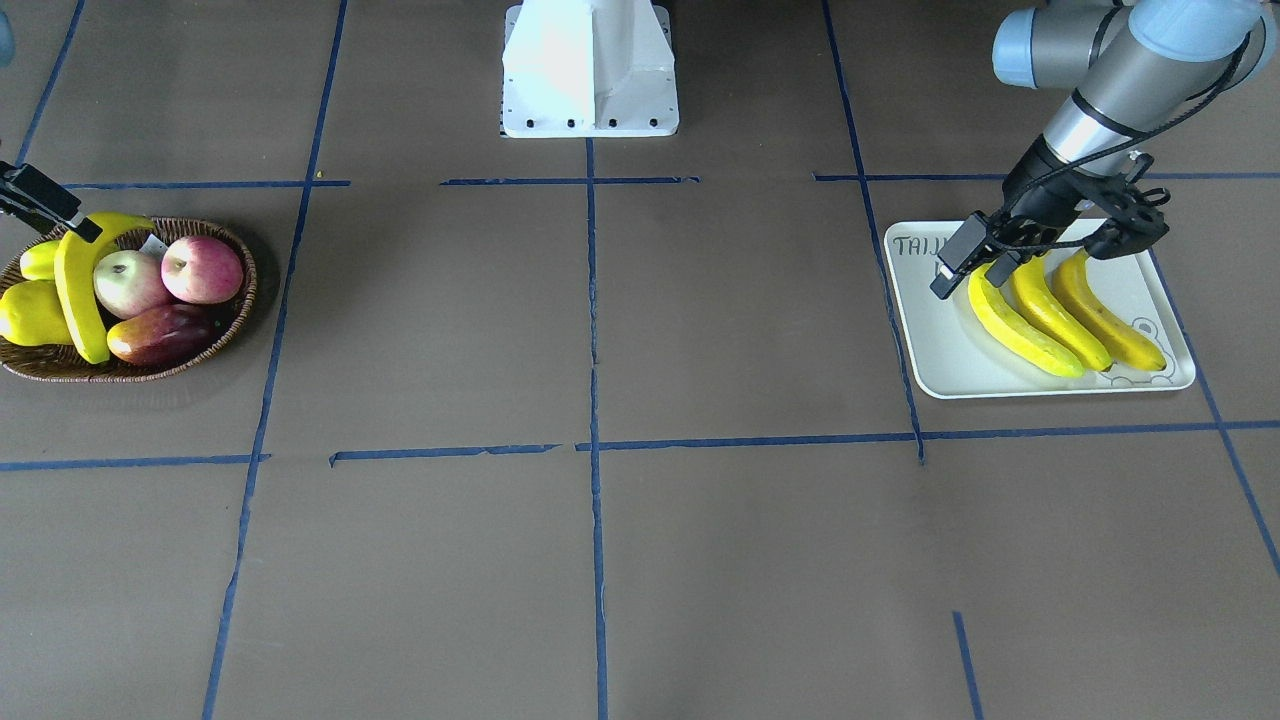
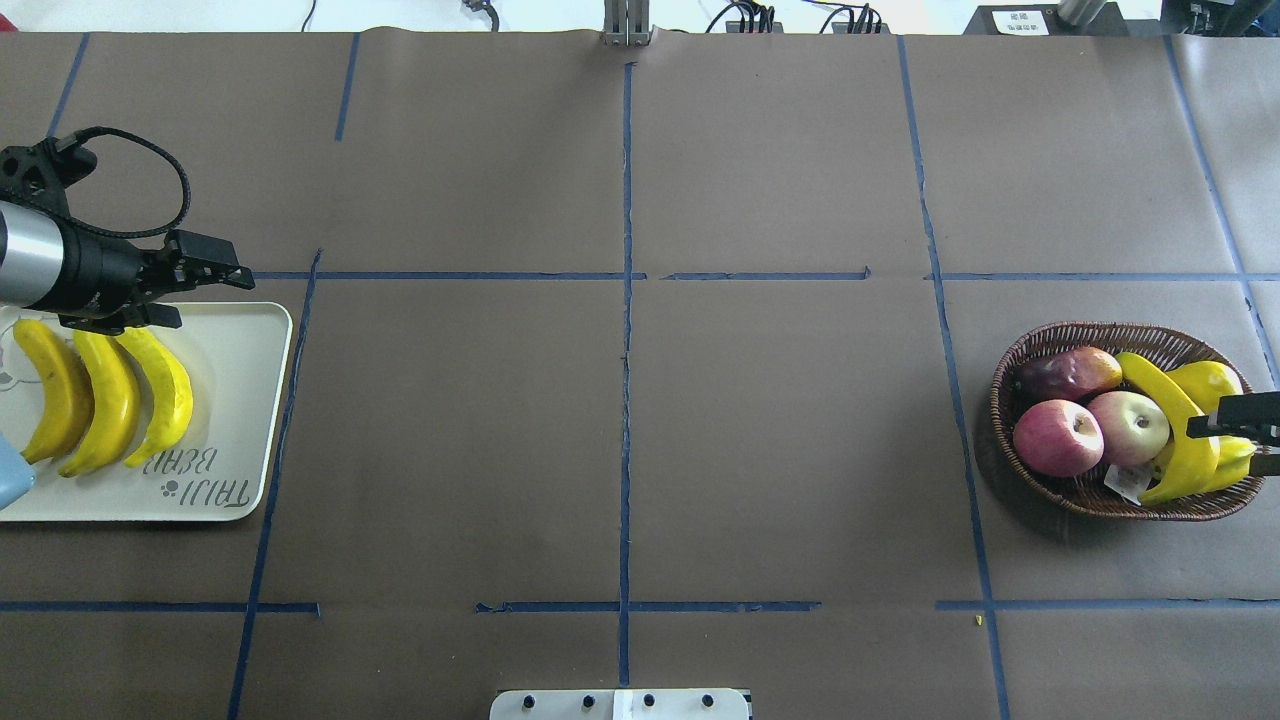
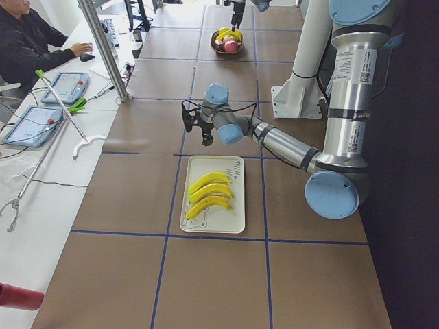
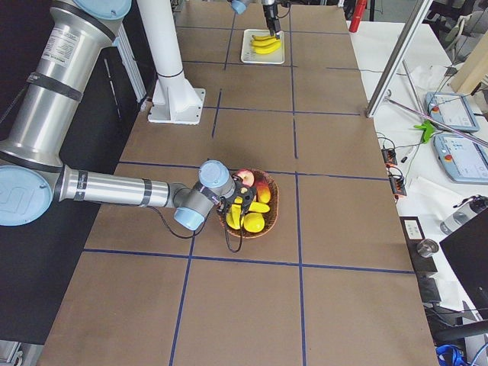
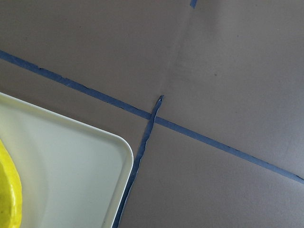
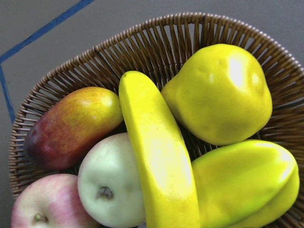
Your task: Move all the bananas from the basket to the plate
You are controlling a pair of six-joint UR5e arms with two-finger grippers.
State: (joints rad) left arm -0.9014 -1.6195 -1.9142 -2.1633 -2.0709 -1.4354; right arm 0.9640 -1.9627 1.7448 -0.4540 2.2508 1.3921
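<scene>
Right gripper (image 2: 1224, 445) straddles the last banana (image 2: 1172, 402) at the basket's (image 2: 1040, 345) 3 o'clock rim; it is open, not gripping. Left gripper (image 2: 188, 295), wide open and empty, hovers at the plate's (image 2: 250, 400) 12 o'clock rim.

Three bananas (image 2: 105, 400) lie on the plate (image 2: 245, 420).

Here's the basket (image 6: 156, 42), rough brown woven wicker, and across it a banana (image 6: 156, 156) with a smooth, waxy yellow skin. Highlights gleam on the plump yellow fruit (image 6: 218, 90), and there's a softer sheen on the apples (image 1: 200, 268) beside it. Over on the plate (image 2: 240, 400), smooth off-white with a faint satin shine, three more bananas (image 2: 112, 400) look just as slick, and the table (image 2: 450, 450) wears matt brown paper, slightly creased, lined with blue tape (image 2: 626, 200).
</scene>
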